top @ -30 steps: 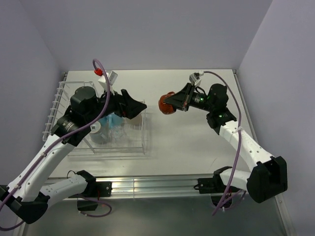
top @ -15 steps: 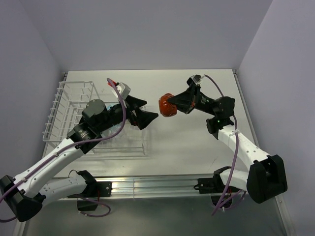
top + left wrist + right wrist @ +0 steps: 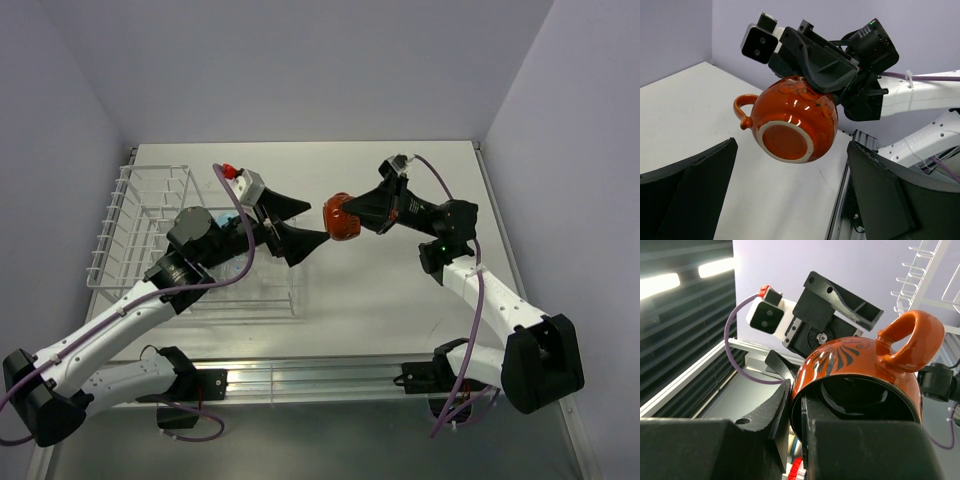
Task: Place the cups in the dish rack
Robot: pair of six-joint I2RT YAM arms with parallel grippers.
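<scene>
The right hand (image 3: 797, 405) is pressed almost together, pinching the wall of a small round red-orange mug with a shiny glaze (image 3: 865, 365); one finger is inside the dark hollow and one is outside on the belly. It holds the mug up in the air, tipped on its side, well above the pale worktop (image 3: 380, 300) and between the two arms. The mug's flat bottom looks toward the left hand (image 3: 790, 195); its curly handle (image 3: 742, 107) sticks out to one side, touching nothing.

The left hand is spread as wide as it goes, one finger on each side of the mug, near it but not touching. It holds nothing.

The mug looks hard and smooth – light bounces off the glaze; so I think it is slippery, and it would break if it fell from up here. It is little, so it is likely light; holding it should not take a hard squeeze. The belly is round, so fingers on it could slide off; a good place to hold is across the fattest part of the belly, or on the rim like the right hand does. The thin handle is best left alone – it could turn in the fingers.

The white wire dish rack (image 3: 125, 185) stands on the left of the worktop, under the left arm; the mug is well apart from it.
</scene>
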